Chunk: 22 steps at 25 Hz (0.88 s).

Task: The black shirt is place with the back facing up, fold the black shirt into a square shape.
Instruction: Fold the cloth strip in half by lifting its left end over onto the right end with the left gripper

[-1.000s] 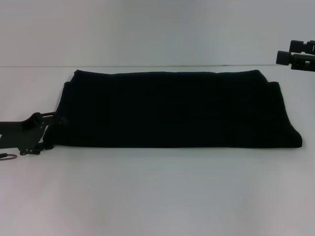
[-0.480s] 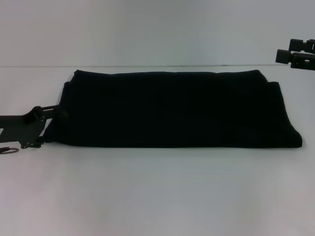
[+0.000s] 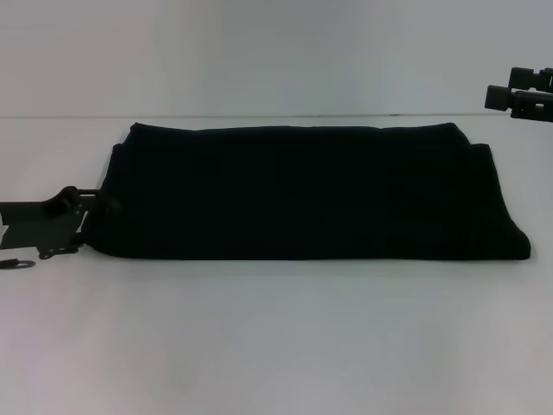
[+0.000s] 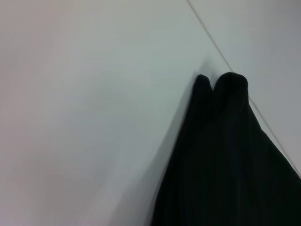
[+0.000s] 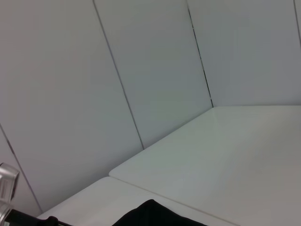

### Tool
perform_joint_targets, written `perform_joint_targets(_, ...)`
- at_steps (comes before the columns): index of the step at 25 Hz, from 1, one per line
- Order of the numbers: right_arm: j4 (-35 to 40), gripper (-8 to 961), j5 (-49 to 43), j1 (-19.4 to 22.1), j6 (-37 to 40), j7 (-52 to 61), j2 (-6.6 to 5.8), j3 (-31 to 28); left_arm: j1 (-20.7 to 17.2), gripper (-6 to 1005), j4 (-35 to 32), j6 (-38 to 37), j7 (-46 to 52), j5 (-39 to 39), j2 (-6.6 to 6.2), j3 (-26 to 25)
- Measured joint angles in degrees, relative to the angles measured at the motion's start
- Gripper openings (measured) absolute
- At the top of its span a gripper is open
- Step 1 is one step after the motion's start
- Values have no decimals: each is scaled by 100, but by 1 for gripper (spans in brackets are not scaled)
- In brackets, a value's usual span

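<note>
Shirt (image 3: 311, 192) lies mid-tabletop (image 3: 276, 346), already folded into a wide band, long axis 9-to-3 across the head view. Still a rectangle, not a square; my read is that one end has yet to come over toward the other.

Left gripper (image 3: 102, 206) sits at the shirt's 9 o'clock end, low on the tabletop, tips right at the fabric edge. From the gripper the shirt runs off toward 3 o'clock. Black on black there: cannot tell whether the tips are spread or pinching cloth. Left wrist view shows only a dark folded corner (image 4: 225, 155) against the white tabletop, none of the gripper's own parts.

Right gripper (image 3: 505, 98) hangs at about 2 o'clock, raised, well apart from the shirt's far right corner, looks parked. Spread or closed: cannot tell. Right wrist view catches just a sliver of the shirt (image 5: 155, 214) at the frame edge.

Left arm is plainly the nearer; the fold looks to be its job, carrying the 9 o'clock end toward 3.

No brand, label or writing readable anywhere; shirt is plain.
</note>
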<state>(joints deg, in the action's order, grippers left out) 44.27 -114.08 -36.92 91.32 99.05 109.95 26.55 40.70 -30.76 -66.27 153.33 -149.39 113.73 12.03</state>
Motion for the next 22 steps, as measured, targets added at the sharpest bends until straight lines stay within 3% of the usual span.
perform_joint_targets(11,-4,900,80,22,3,-9,0,0,-14,402,0,-12,-247,-54,0,24)
perform_joint_targets(16,-18,900,88,22,2,-45,3,0,-47,165,-31,39,-289,-65,12,141)
perform_joint_targets(22,-35,900,122,26,-32,-62,40,0,-87,117,-110,57,-439,-125,26,161)
